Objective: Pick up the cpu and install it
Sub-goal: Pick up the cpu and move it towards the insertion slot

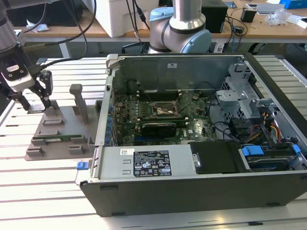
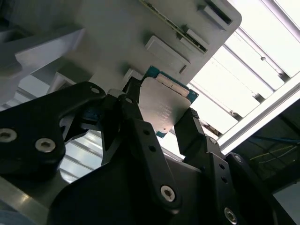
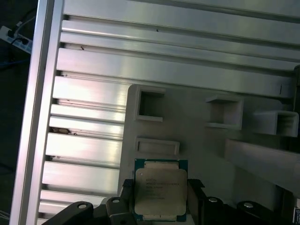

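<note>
The cpu (image 2: pixel 161 105) is a flat square chip with a silver top and a thin greenish rim. It sits between my gripper's (image 2: pixel 160 108) black fingers (image 2: pixel 190 129), which press on two opposite edges. The first wrist view shows the cpu (image 3: pixel 159 190) in my gripper (image 3: pixel 161 188) just over the grey holder tray (image 3: pixel 197 136). In the exterior view my gripper (image 1: pixel 34 103) hangs over that tray (image 1: pixel 62 129) at the view's left, outside the computer case. The dark metal-framed socket (image 1: pixel 163 110) lies on the motherboard inside the open case.
The open computer case (image 1: pixel 192 182) fills the exterior view's middle and right, with cables and drive bays on its right side. A green memory stick (image 1: pixel 57 139) lies on the grey tray, near upright grey posts (image 1: pixel 79 100). Everything stands on a slatted aluminium table (image 1: pixel 38 191).
</note>
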Controlling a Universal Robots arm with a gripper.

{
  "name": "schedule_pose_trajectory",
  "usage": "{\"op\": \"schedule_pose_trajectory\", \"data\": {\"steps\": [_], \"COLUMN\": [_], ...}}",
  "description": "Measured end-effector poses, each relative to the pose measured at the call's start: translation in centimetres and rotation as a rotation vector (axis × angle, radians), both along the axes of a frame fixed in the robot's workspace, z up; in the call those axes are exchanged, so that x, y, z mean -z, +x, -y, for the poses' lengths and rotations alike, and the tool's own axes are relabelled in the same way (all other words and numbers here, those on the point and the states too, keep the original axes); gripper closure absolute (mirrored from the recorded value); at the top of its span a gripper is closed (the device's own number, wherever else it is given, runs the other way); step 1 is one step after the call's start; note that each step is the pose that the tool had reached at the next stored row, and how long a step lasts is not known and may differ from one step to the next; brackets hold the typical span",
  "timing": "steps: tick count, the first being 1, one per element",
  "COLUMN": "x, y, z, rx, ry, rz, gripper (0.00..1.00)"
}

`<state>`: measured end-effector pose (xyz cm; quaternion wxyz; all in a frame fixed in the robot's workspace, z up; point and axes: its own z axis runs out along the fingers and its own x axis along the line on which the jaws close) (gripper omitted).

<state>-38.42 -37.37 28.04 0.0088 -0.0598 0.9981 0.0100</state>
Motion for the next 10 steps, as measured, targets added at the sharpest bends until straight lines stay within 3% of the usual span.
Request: {"op": "schedule_pose_trajectory", "data": {"steps": [10], "x": [-2.48], "y": [0.0], "z": [0.00], "rx": [0.000], "ry": [0.0000], "rz": [-0.0001], "gripper": [0.45]}}
